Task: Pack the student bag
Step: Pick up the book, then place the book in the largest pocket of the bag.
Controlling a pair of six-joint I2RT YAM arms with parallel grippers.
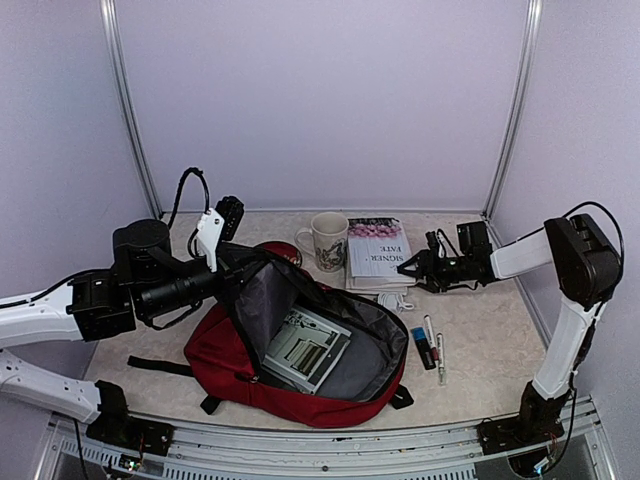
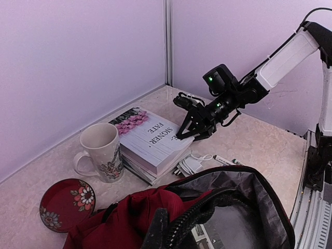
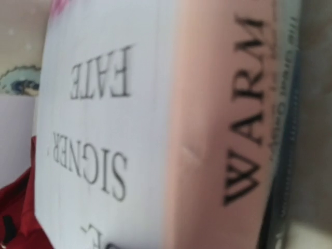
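The bag [image 1: 240, 365] is lying open in the middle of the bench [image 1: 490, 330], and the left hand [image 1: 228, 283] is gripping its upper rim and holding the mouth up. The right hand [image 1: 412, 270] is hovering with its fingers half open at the edge of the book [image 1: 375, 255], which is lying just beside the bag, next to a mug [image 1: 328, 238].

Behind the student bag [image 1: 230, 352], the mug [image 1: 328, 241] stands left of the book [image 1: 379, 253].
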